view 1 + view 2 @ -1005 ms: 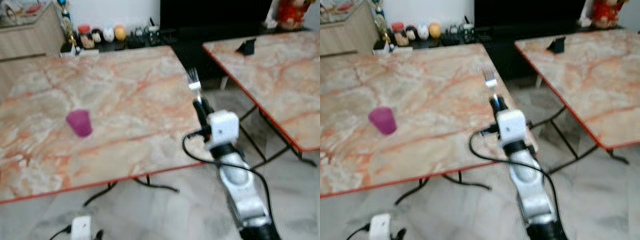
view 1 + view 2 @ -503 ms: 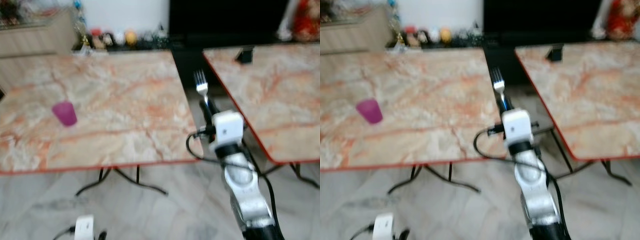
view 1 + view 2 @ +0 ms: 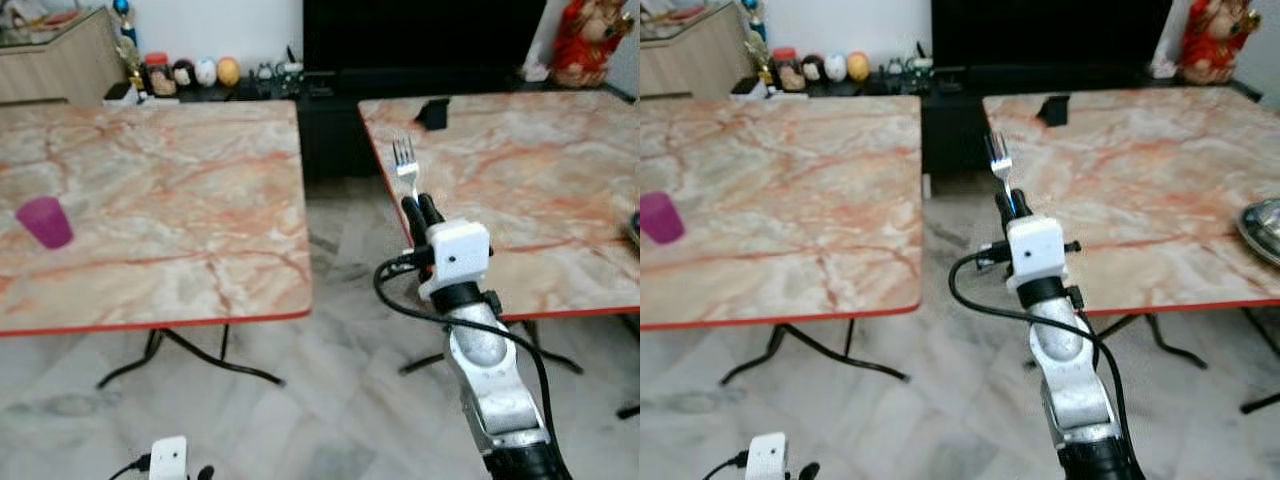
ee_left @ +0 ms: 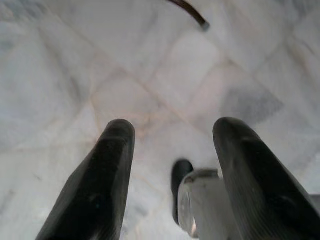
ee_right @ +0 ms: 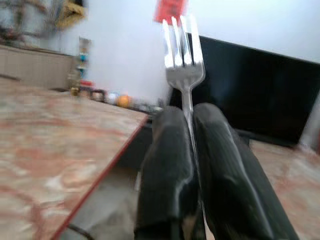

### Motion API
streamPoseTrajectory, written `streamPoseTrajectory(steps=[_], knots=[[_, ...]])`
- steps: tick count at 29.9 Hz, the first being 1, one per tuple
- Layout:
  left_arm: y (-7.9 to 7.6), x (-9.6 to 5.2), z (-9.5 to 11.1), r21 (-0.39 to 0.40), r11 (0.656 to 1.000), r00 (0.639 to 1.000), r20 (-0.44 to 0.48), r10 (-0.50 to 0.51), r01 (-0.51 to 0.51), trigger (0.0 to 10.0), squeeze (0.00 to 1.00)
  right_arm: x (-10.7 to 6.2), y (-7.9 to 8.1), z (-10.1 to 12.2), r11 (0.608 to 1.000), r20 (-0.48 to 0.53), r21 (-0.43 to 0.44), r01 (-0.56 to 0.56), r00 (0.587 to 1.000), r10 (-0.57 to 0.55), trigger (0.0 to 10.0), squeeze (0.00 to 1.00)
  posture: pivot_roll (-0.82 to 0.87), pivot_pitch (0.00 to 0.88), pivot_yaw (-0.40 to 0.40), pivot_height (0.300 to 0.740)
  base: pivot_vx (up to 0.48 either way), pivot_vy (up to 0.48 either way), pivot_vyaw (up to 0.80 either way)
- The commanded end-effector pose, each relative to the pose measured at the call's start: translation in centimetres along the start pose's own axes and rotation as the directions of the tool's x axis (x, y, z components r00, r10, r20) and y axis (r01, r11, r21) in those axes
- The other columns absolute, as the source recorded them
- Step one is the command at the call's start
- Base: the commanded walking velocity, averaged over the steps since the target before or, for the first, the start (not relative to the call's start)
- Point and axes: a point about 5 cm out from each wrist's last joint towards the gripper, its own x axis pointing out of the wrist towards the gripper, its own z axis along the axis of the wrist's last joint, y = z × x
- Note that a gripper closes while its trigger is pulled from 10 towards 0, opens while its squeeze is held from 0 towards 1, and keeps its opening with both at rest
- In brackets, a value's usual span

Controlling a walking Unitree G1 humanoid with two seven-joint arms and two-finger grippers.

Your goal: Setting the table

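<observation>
while the right pincer (image 3: 420, 208) stands at centre frame in the left eye view, its 2 black fingers (image 5: 172, 165) are pressed together on the handle of a silver fork (image 3: 405, 162), which rises upright above the fingertips with its tines pointing up. the fork sits over the gap between 2 marble-patterned desks with red edges, just beside the near-left edge of the right desk (image 3: 520, 190). the silver right arm (image 3: 485, 370) climbs from the lower right of the frame, with a white wrist block and a black cable looping off its left side.

on the left desk (image 3: 170, 200), at the far left of the frame, a pink cup (image 3: 44, 221) stands upright, well apart from the fork. at the right edge of the right eye view, a metal dish (image 3: 1262, 226) lies partly cut off on the right desk. a small dark object (image 3: 432, 113) sits near that desk's far-left corner.

along the top of the frame runs a low dark shelf with small jars and round ornaments (image 3: 185, 72), a black screen (image 3: 420, 35) behind it, and a red figurine (image 3: 590, 40) in the upper right corner. a wooden cabinet (image 3: 55, 65) fills the upper left corner.

the left pincer (image 4: 175, 185) hangs low over the pale marble floor (image 4: 125, 75), its 2 fingers spread with nothing between them.
</observation>
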Motion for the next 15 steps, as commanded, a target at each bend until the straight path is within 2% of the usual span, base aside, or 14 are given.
streamPoseTrajectory(steps=[1,3,6,15], knots=[[0.05,0.03,0.09,0.005,1.0,1.0,0.0,0.001,-0.001,10.0,0.0,0.21,-0.24,0.45,1.0,0.017,-0.023,-0.004,1.0,0.004,10.0,0.0,-0.09,0.0,0.033,0.74,0.0,-0.428,0.8],[0.05,0.03,0.06,0.006,1.0,1.0,-0.002,0.001,-0.001,10.0,0.0,0.21,-0.23,0.43,1.0,0.015,-0.019,-0.003,1.0,0.003,10.0,0.0,-0.1,0.0,0.034,0.74,0.0,-0.426,0.8],[0.12,-0.01,-0.13,0.006,1.0,1.0,-0.012,0.004,-0.004,10.0,0.0,0.19,-0.25,0.31,1.0,0.008,0.014,0.01,1.0,-0.01,10.0,0.0,-0.09,0.0,0.033,0.74,0.0,-0.428,0.0],[0.22,0.08,0.01,0.004,1.0,1.0,-0.023,0.006,-0.006,10.0,0.0,0.32,-0.38,0.36,1.0,0.01,0.007,0.01,1.0,-0.01,10.0,0.0,-0.1,0.0,0.033,0.74,0.0,-0.424,0.0]])
